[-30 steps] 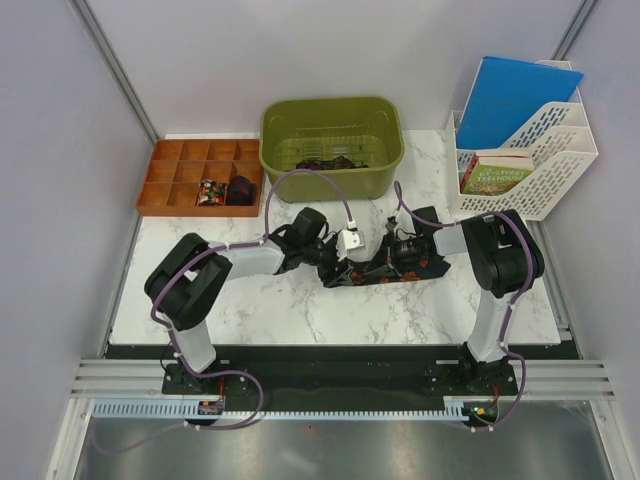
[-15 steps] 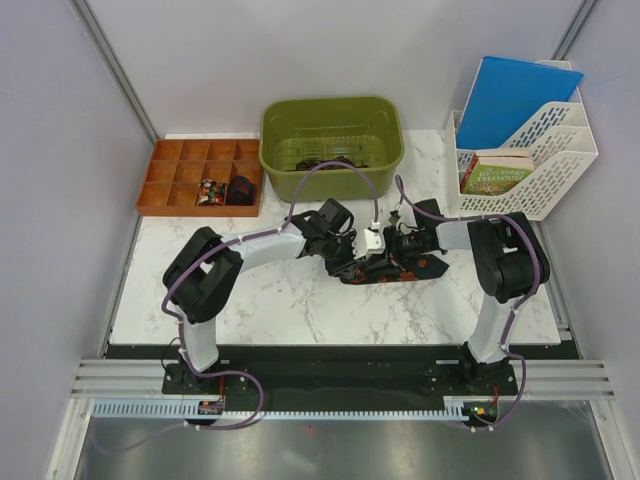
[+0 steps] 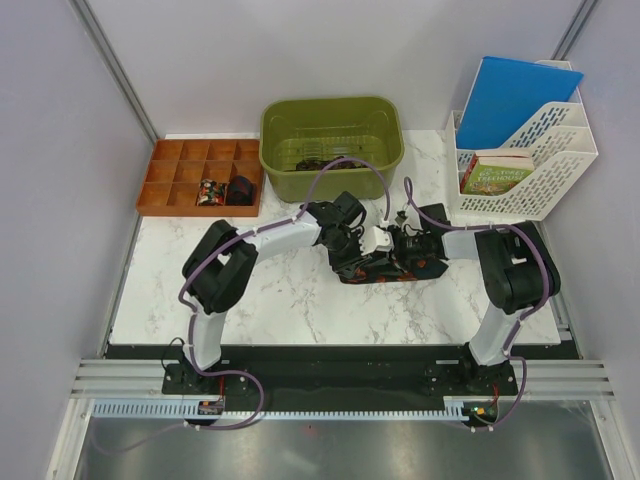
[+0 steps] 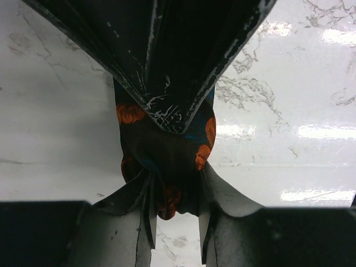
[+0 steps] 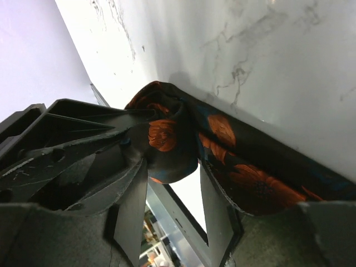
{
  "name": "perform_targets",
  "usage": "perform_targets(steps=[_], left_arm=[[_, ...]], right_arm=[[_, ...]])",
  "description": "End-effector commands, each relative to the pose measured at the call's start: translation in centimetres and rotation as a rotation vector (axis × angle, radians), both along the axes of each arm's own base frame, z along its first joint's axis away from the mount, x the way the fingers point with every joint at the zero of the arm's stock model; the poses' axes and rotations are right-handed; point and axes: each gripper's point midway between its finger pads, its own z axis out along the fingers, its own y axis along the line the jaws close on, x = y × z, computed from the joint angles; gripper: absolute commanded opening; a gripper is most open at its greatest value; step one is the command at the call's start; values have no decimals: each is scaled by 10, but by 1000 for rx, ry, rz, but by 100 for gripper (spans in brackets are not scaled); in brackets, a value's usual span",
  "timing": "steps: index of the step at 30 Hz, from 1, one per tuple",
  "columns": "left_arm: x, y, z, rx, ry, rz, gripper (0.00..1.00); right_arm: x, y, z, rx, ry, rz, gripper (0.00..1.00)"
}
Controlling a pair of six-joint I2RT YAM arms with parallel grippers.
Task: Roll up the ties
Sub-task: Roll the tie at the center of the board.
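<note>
Pinching the coiled tie [image 4: 167,144], the left claw [image 4: 175,183] faces the right claw [image 5: 173,183], spread around it.

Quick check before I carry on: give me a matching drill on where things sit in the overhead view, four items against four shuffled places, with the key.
Things:
1. tie
2. green bin
3. brown compartment tray
4. white file rack

Places:
A. back right of the table
B. back left of the table
C. mid-table, nearer the arm bases than the bin
D. back centre

Pairs: 1-C, 2-D, 3-B, 4-A
</note>
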Motion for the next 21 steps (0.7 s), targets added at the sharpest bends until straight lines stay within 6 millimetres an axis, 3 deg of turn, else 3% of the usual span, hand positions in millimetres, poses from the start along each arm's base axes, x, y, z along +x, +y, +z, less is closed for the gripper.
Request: perform_targets(steps=[1, 6, 9, 10, 12, 13, 16, 17, 18, 19, 20, 21], left_arm=[[-17, 27, -38, 156, 75, -13, 26], [-19, 29, -43, 165, 87, -10, 29], [-20, 28, -45, 168, 94, -7, 30], [-19, 28, -46, 169, 94, -7, 30], [-16, 27, -46, 157, 89, 5, 32], [-14, 26, -40, 134, 83, 14, 37], [-5, 24, -27, 27, 102, 77, 54], [-14, 22, -9, -59, 146, 95, 58], [3, 17, 3, -161, 109, 129, 63], [5, 16, 16, -228, 98, 141, 72], [-8, 21, 13, -271, 138, 163, 74], [8, 14, 43, -389, 32, 160, 75]], right_arm=[[11, 9, 6, 57, -40, -31, 49], [9, 19, 6, 83, -44, -17, 46], [3, 20, -3, 73, -15, -7, 37], [0, 17, -8, 54, -18, 5, 25], [-5, 11, -18, 11, 9, 13, 9], [-7, 8, -25, -10, 11, 20, 0], [-7, -4, -38, -44, 41, 8, 0], [-7, -6, -41, -51, 32, 17, 0], [-5, -9, -44, -58, 33, 14, 0], [-6, -10, -50, -61, 41, 21, 0], [-5, -11, -52, -62, 25, 37, 0], [-3, -11, -52, -59, 10, 46, 0]])
